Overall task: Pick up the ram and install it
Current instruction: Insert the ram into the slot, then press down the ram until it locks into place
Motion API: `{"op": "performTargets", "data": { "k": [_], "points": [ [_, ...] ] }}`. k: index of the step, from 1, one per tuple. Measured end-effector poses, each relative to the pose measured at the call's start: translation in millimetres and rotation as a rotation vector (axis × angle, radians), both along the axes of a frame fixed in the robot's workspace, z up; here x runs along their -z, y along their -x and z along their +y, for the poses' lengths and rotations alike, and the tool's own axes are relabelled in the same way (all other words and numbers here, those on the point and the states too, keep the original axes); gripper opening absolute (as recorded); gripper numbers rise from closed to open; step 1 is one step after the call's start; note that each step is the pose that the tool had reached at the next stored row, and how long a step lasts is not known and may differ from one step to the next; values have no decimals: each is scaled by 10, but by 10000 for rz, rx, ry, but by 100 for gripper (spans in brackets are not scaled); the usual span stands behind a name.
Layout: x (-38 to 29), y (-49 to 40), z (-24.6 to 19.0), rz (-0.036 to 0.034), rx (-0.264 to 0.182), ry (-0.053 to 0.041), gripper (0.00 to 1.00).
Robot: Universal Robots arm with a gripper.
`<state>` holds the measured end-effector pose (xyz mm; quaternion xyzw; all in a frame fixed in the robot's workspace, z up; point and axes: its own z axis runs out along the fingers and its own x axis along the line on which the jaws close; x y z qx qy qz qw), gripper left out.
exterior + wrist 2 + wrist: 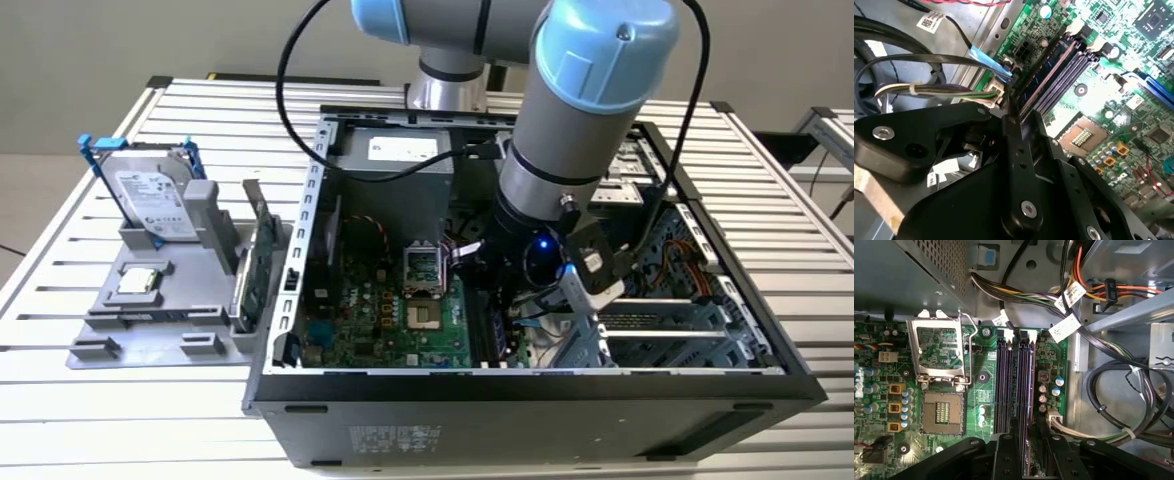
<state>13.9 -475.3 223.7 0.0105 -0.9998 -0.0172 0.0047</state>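
My gripper [514, 300] is deep inside the open computer case [534, 400], low over the motherboard [387, 310]. In the first wrist view its two black fingers [1006, 452] stand on either side of the ram [1027, 450]. The ram is a thin dark stick seen edge-on, and the gripper [1029, 440] looks shut on it. It runs along the bank of memory slots [1004, 390], lined up with one of the slots on the cable side. How deep it sits I cannot tell. The second wrist view has the gripper [1010, 107] at the near end of the slots [1064, 75].
Bundled cables [1114, 390] and a white connector [1055, 416] crowd one side of the slots; the CPU socket [943, 415] lies on the other. Outside the case, at the exterior view's left, a grey holder [160, 310] carries a hard drive [150, 195] and a green card [260, 255].
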Motion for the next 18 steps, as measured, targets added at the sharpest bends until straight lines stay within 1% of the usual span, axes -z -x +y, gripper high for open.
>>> {"op": "performTargets", "data": {
  "k": [7,10,13,18],
  "points": [
    [-127,0,0,4,1,0,100],
    [-197,0,0,11,1,-1,100],
    [-236,0,0,12,1,-3,100],
    [-339,0,-1,17,1,-4,100]
  ]
}}
